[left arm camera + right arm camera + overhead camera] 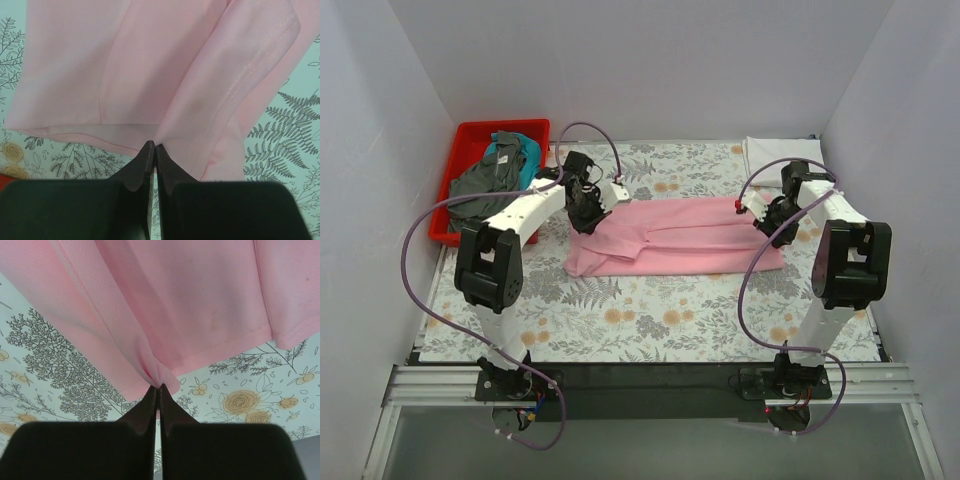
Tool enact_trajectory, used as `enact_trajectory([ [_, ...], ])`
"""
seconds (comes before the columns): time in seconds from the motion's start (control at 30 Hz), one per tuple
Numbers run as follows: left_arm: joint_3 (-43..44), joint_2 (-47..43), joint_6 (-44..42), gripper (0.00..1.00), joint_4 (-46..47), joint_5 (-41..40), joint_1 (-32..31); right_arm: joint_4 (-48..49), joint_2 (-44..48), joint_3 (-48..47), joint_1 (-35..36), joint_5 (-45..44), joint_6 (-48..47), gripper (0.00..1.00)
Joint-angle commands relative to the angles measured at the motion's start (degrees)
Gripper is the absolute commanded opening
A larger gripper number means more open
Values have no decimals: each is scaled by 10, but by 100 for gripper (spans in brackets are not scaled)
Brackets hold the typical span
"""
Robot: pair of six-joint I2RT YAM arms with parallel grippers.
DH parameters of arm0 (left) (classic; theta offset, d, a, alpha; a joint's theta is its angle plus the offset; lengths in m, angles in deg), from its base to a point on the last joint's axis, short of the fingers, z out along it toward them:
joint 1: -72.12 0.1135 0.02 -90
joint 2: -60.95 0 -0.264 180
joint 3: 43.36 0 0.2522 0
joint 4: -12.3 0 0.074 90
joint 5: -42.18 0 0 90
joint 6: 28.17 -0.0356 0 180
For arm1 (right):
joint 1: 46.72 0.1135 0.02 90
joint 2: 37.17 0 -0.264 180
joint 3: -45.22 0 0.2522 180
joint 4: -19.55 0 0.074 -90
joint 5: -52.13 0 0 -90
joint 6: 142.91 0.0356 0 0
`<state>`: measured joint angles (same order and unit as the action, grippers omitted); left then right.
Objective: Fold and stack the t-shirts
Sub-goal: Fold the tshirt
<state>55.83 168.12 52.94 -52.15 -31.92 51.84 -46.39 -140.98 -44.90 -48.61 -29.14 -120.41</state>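
Observation:
A light pink t-shirt (670,238) lies folded lengthwise across the middle of the table. My left gripper (590,212) is shut on its left end, pinching the cloth (165,90) at the fingertips. My right gripper (765,218) is shut on its right end, with a pinch of pink cloth (165,315) bunched between the tips. A dark grey shirt (485,180) and a teal shirt (510,157) lie crumpled in the red bin (460,140) at the back left. A white shirt (775,152) lies folded at the back right.
The floral tablecloth (650,320) covers the table. White walls close in the back and both sides. Purple cables loop off both arms.

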Motion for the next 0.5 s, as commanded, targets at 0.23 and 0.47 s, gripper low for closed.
enact_trajectory([
  [0.23, 39, 21, -19, 0, 14, 7, 12, -6, -30, -50, -4, 2, 1, 1],
  [0.47, 30, 32, -19, 0, 24, 2, 13, -6, -49, -64, -4, 3, 7, 1],
])
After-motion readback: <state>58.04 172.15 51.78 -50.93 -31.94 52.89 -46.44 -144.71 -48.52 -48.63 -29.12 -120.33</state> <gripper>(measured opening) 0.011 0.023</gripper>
